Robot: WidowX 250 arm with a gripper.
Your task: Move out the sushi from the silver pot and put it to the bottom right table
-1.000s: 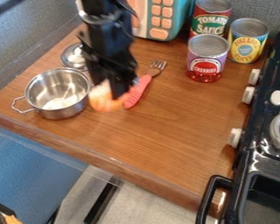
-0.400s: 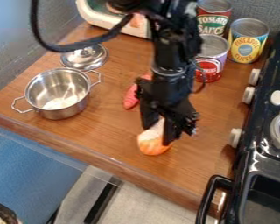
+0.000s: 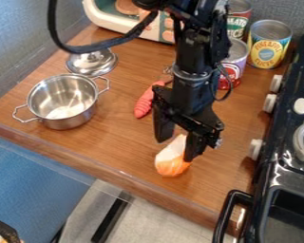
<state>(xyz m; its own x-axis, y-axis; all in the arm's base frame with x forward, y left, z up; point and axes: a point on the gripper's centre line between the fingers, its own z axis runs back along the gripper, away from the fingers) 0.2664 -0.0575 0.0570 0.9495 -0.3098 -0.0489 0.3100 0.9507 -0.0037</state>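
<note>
**Sushi out of the pot, jaws parted over it: we are at the release**

Leftmost on the worktop (image 3: 104, 147) sits our landmark, the silver pot (image 3: 75, 121), with its metal lid (image 3: 91, 59) just behind it. The fork (image 3: 144, 100) lies to the pot's right, red handle towards us. The lifting-out step is done, we judge; setting down is the step in hand.

Farther right of the pot and nearer the worktop's front edge is the sushi (image 3: 171, 166), apparently resting on the wood. Its long axis slants steeply in our view, white end up and to the right, orange end down and to the left, towards the front edge. The jaws (image 3: 175, 151) stand clearly apart above it, one beside its white end, the other close against its right side; we judge they grip nothing.

Next we should raise the jaws straight up, since a sideways pull could drag or roll the sushi. Well right of the pot stands the stove (image 3: 278, 128).
</note>
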